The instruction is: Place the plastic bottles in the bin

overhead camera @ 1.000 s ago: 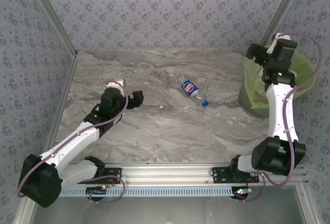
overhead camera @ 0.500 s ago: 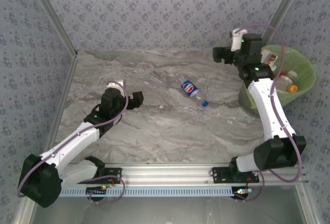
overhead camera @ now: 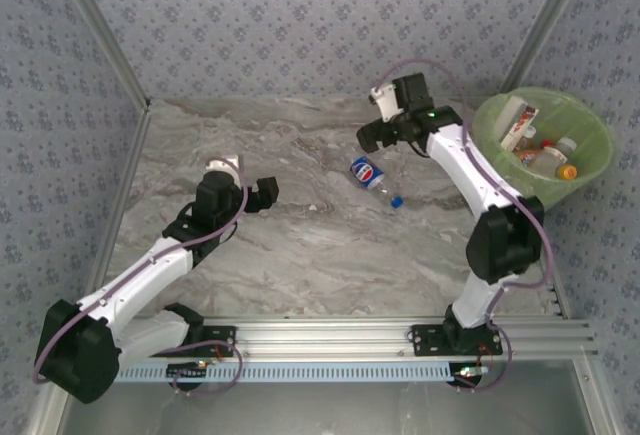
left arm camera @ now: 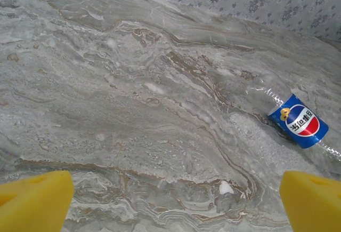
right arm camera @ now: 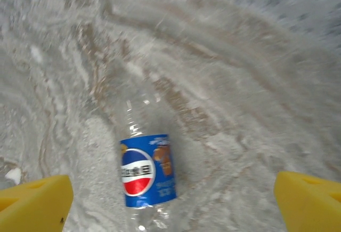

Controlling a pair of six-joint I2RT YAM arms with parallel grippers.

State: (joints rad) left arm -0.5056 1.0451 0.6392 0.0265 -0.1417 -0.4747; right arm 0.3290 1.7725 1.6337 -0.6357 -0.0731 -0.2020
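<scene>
Left gripper [overhead camera: 262, 193]: fully open, empty; bottle well apart on its right.
Bottle [overhead camera: 368, 172]: lying flat just ahead of the right gripper, long axis slanting, cap toward near right.
Right gripper [overhead camera: 372, 136]: fully open, empty, nearer.
Bin [overhead camera: 545, 93]: further to its right.

Both end effectors [left arm camera: 173, 200] [right arm camera: 171, 202], jaws spread wide

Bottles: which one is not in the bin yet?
The blue-labelled bottle with the blue cap, lying on its side on the table; the other bottles sit inside the green-lined bin.
</scene>
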